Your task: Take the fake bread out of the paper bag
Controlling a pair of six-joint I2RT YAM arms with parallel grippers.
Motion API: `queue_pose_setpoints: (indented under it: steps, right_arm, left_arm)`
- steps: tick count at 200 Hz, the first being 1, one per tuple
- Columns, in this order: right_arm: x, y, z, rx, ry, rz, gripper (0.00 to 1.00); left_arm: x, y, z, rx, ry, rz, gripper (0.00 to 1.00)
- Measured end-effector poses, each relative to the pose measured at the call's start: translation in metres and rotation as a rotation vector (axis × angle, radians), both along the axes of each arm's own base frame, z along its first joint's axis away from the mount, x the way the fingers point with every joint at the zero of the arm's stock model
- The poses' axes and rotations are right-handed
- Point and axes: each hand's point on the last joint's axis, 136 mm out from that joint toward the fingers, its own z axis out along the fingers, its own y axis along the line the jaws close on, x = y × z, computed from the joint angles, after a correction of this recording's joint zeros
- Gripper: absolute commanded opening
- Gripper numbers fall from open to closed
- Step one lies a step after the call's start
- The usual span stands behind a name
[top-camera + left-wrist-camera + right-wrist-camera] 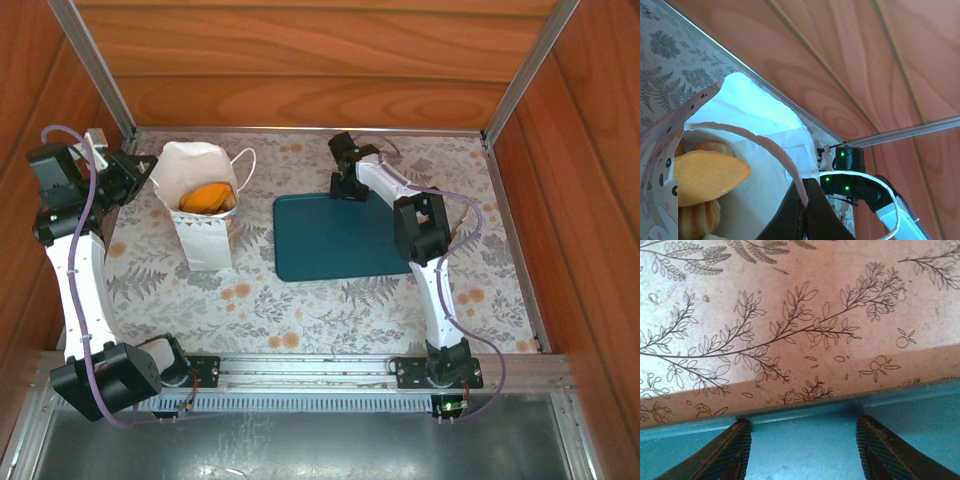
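We find the paper bag (205, 215) standing upright on the left side of the floral surface (300, 310). The fake bread (208, 197) sits inside it, an orange-gold mound showing through the open mouth. In the left wrist view we make out a flat, sugary-looking oval piece (705, 175) lying across a ridged roll (697, 219). The left claw (805, 200) is closed tight, and as far as we can tell it pinches a cord handle (760, 142) of the bag where the loop runs down between its fingers. The right claw (345, 185) hangs over the far edge of the teal mat (320, 245), well apart from the bag, its jaws standing apart with nothing between them. We judge the bread to be light and fairly firm, likely foam or plastic, with a matte skin that should not slip. It looks unlikely to break, so a moderate squeeze seems safe. The bag is the weak party: thin paper, light, easy to tip or crumple, so a taut hold on the handle should steady it and help the mouth stay open. We would take the top oval piece first, across its narrow width near the middle, coming straight down through the mouth and clear of the paper walls.
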Motion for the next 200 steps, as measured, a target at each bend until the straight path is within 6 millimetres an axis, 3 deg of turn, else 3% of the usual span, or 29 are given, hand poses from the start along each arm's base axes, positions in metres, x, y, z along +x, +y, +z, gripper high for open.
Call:
queue_pose_setpoints:
  steps: [55,118,176,200]
  right_arm:
    - [0.004,-0.022,0.001,0.037,-0.001,-0.119,0.59]
    - [0.001,-0.026,0.005,0.085,0.008,-0.112,0.6]
    - [-0.053,-0.07,0.025,0.106,0.055,-0.106,0.62]
    - [-0.085,-0.09,0.035,0.125,0.056,-0.121,0.63]
  left_arm:
    - [-0.002,-0.003,0.003,-0.001,-0.006,-0.006,0.0]
    - [-0.003,-0.005,0.003,-0.001,-0.006,-0.008,0.0]
    - [-0.004,-0.006,0.004,0.0,-0.008,-0.011,0.0]
    - [-0.006,-0.007,0.006,0.002,-0.014,-0.011,0.0]
